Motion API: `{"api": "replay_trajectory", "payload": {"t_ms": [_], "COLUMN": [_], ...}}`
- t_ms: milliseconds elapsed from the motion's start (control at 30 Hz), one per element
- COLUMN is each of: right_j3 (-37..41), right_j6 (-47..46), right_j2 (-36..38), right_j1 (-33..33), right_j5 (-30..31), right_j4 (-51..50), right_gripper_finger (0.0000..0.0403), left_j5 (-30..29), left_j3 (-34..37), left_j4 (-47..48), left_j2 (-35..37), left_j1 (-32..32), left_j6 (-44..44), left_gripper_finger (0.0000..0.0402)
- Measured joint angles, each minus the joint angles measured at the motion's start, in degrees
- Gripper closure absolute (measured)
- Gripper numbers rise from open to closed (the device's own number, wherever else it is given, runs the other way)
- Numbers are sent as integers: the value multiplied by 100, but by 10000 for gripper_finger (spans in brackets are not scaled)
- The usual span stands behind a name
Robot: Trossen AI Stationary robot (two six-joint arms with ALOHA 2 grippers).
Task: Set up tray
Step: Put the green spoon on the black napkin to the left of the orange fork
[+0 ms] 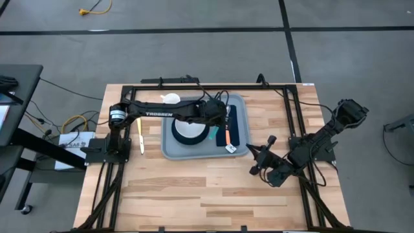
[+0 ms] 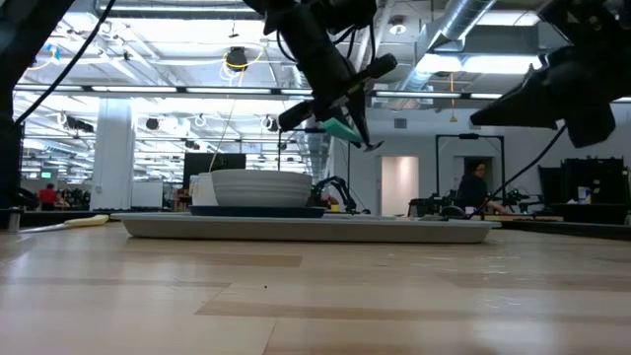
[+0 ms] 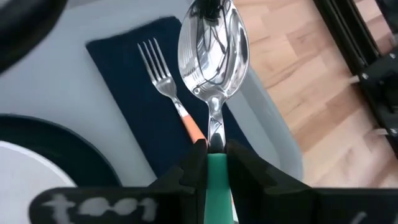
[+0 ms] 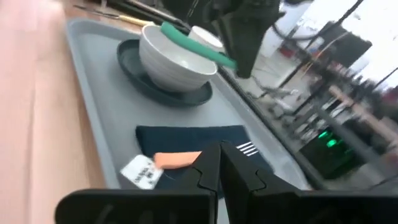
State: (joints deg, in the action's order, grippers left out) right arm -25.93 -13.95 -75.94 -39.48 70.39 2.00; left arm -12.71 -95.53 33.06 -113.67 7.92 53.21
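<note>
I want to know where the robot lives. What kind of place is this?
Probably a big workshop or robot lab, not a home. The low view shows a high ceiling with bare ducts and lights, and a person at far benches. The wooden table stands on a grey floor with cables.

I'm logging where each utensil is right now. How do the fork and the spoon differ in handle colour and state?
The fork has an orange handle; the spoon has a green one. The fork lies flat on the dark napkin in the tray, with no claw on it; the spoon is held in the air above the tray by the left claw. Both have shiny metal heads.
</note>
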Motion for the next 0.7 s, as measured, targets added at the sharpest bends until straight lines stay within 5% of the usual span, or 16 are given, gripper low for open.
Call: {"api": "replay_trajectory", "payload": {"t_ms": [167, 367, 700], "right_j3": [0, 0, 0], "right_j6": [847, 1046, 1898], "right_j2": [-15, 122, 478], "right_j1": [8, 14, -14], "right_j5": [-523, -3066, -3129], "right_j4": [-53, 392, 588], "right_gripper_finger": [400, 400, 400], "left_j5": [278, 566, 646], "left_j3": [0, 0, 2], "left_j4": [-2, 8, 240], "left_j2": [0, 0, 2], "left_j1": [-42, -42, -61], "left_j6": [127, 162, 479], "left_gripper_finger": [364, 364, 364]}}
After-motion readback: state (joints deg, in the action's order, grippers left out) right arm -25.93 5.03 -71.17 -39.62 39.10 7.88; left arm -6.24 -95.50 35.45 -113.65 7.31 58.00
